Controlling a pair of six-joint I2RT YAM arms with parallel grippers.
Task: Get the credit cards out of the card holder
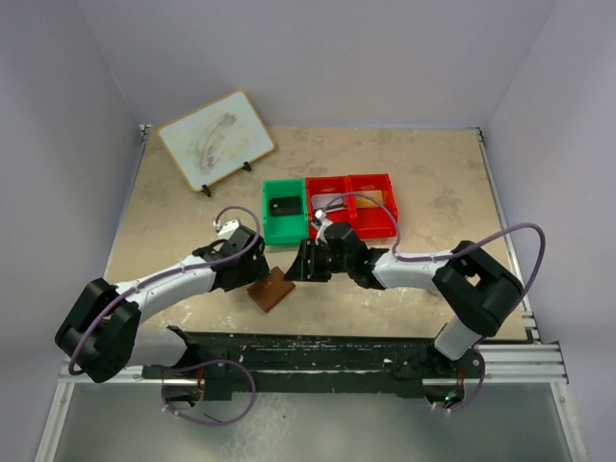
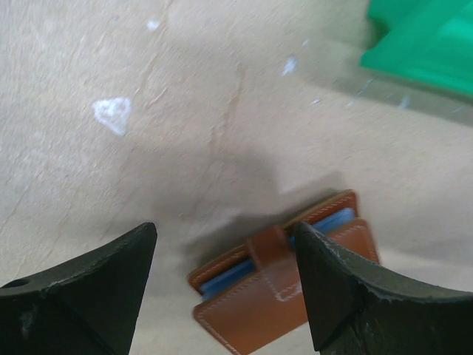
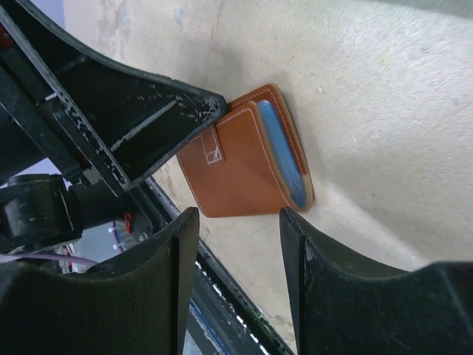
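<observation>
Left tool (image 2: pixel 225 240) gapes by stitched brown leather card holder (image 2: pixel 251 314)

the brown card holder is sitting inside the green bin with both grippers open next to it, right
Not inside the bin. The top external view shows the card holder lying on the table, in front of the green bin. The left gripper and right gripper are indeed open next to it.

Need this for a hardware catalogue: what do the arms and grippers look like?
The left arm and right arm have white links, black joints and a mauve cable each. The left gripper and right gripper have two scuffed black wedge-shaped fingers.
</observation>
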